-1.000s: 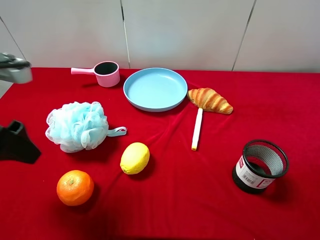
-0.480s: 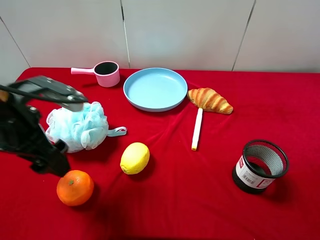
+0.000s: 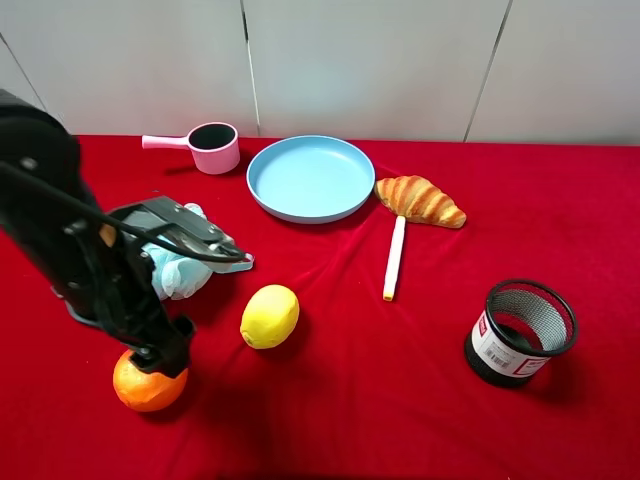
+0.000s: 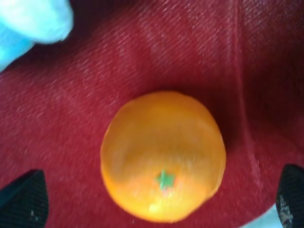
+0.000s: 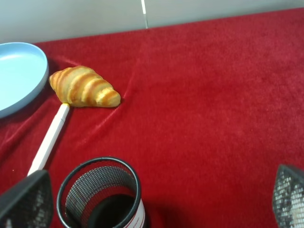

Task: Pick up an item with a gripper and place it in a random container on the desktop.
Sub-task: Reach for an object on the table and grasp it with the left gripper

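Orange at the near-left of the red counter, right under the left claw, fingertips down around its top. Lemon near on the right, blue bath puff just behind, half hidden by the arm. Light-blue plate well apart at the back middle, empty. Pink cup beside the plate; croissant, white stick and mesh cup off to the right. Left wrist view, a bit blurred: orange centred between two black fingertips, spread wide, neither touching the skin, so open and gripping nothing; green stem spot facing up. Right wrist view: right claw also spread wide and empty, hanging on the near side of the mesh cup, far from the orange. Risks, as a guess: round slick fruit likely to squirt or roll sideways if closed off-centre or too high on the curve; may bump the lemon. Possible snag of arm on the puff during the lift. Shallow rim on the plate, so could roll straight off if released from height or near the edge.
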`<state>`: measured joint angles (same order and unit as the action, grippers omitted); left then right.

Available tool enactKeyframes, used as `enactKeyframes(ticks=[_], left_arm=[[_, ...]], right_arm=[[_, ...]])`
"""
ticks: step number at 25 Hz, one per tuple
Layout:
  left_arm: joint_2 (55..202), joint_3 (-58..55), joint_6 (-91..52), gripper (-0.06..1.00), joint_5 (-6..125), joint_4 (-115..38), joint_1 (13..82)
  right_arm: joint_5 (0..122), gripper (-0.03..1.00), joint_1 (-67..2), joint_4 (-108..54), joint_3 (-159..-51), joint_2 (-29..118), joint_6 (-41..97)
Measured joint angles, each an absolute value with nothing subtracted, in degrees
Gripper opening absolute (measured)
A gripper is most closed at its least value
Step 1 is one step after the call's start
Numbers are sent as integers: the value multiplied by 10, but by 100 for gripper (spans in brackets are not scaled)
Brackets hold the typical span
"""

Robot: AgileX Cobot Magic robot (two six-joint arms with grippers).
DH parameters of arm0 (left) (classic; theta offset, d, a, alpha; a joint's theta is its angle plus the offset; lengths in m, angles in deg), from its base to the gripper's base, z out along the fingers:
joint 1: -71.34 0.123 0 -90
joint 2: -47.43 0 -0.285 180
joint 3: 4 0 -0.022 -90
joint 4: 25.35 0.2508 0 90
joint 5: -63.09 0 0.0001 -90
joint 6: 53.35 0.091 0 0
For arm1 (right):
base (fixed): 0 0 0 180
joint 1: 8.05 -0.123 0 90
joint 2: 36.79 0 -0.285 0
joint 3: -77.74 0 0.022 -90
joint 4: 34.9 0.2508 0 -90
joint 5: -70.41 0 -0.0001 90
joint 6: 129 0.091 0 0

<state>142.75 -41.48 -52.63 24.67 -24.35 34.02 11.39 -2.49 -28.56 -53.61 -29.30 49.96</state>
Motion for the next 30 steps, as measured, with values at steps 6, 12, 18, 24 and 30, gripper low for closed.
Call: enactKeyframes(ticks=[6, 12, 18, 24, 30], left_arm=[[1483, -414, -523, 95, 282, -243, 334], [1519, -414, -513, 94, 306, -243, 334], [1548, -414, -507, 94, 308, -242, 320], [1592, -414, -509, 94, 311, -242, 285], [1604, -414, -509, 90, 315, -242, 282]], right_arm=[[114, 69, -25, -286, -536, -293, 500], [114, 69, -25, -286, -536, -293, 500], [114, 69, -25, -286, -536, -293, 500], [114, 69, -25, -286, -536, -293, 500], [114, 69, -25, -286, -536, -293, 500]])
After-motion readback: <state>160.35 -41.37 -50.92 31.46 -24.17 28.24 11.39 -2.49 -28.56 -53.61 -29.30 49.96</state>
